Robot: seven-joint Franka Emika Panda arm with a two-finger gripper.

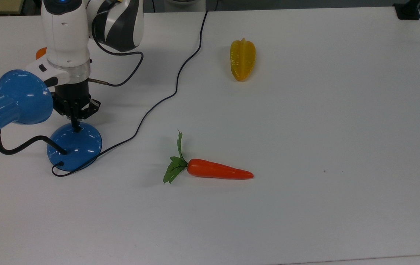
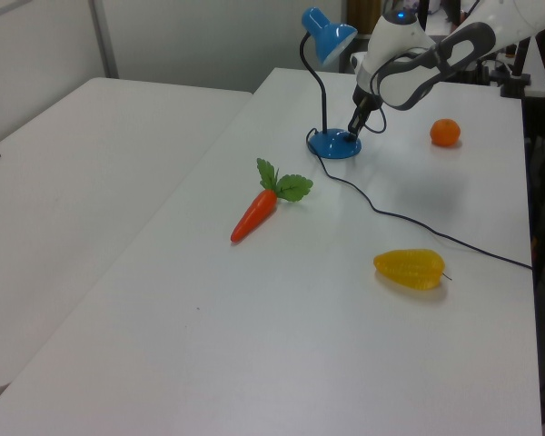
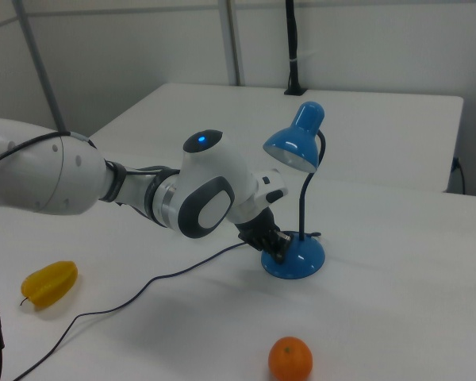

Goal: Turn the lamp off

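Top view: lamp (image 1: 74, 147) is seen at the left edge of the table (image 1: 342, 129); gripper (image 1: 76, 126), fingers drawn together and holding nothing, is pressed on its base. Wide bare surface is noted at lower right.

No readable text, label or number anywhere (lamp and arm included).
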